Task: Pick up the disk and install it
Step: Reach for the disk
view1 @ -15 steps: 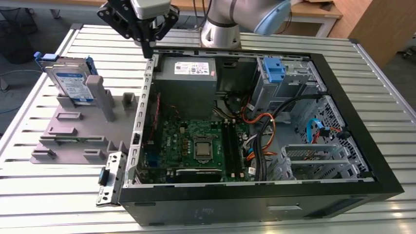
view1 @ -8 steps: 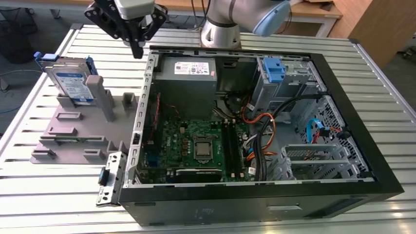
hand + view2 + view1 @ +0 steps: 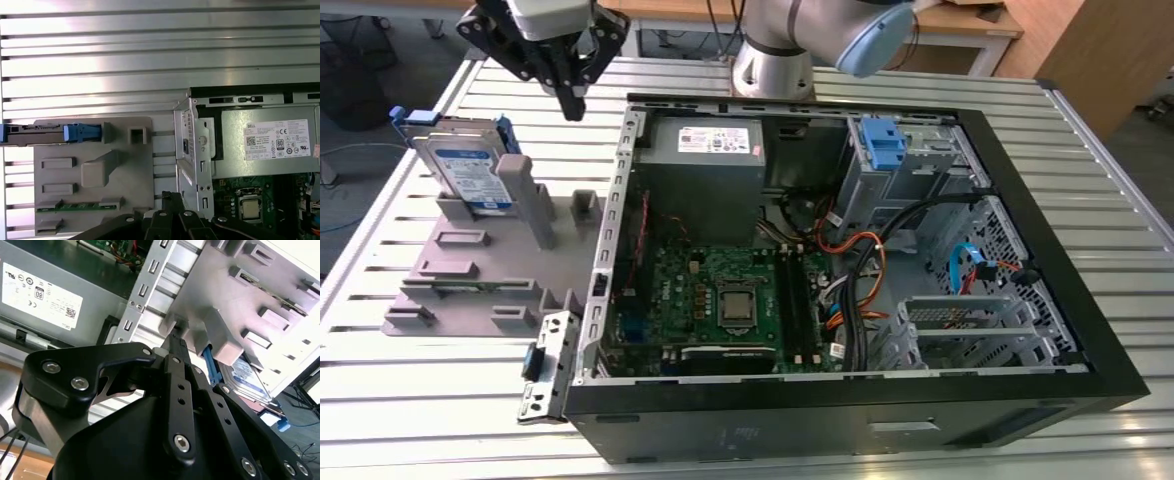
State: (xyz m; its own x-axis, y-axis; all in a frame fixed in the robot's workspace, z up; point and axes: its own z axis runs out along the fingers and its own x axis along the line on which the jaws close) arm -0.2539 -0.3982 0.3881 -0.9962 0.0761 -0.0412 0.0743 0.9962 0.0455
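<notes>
Gripper: the gripper [image 3: 571,102] is seen hanging above the slatted table [image 3: 400,390], fingers pinched together with nothing between them, so nothing has been grabbed yet.
Disk spot: the disk [image 3: 464,165] is parked on its edge in the grey fixture [image 3: 474,265] at the exterior view's left, label face out, blue carrier frame wrapped round it. It sits outside the open PC case [image 3: 854,405].
Gap: gripper and disk are kept near each other but clearly apart, with the gripper higher and toward the case side.
Wrist views: in the first wrist view the disk [image 3: 30,134] is caught edge-on, and in the second wrist view it [image 3: 247,376] is glimpsed past the fingertips [image 3: 176,346].
Handling: probably stiff and fairly dense, with bare metal that could be slick. Knocks likely wouldn't be forgiven, so it should be treated gently.
Hold point: best taken across the thin faces near the top edge, or by the blue carrier rails. The label face is better left alone.
Hidden: the disk's bottom edge is swallowed by the fixture slot and partly blocked by a grey post [image 3: 540,200]. The connector end can't be made out.
Cut off: the disk runs off the frame edge in the first wrist view. Cables are draped across the drive cage [image 3: 961,325] inside the case.
</notes>
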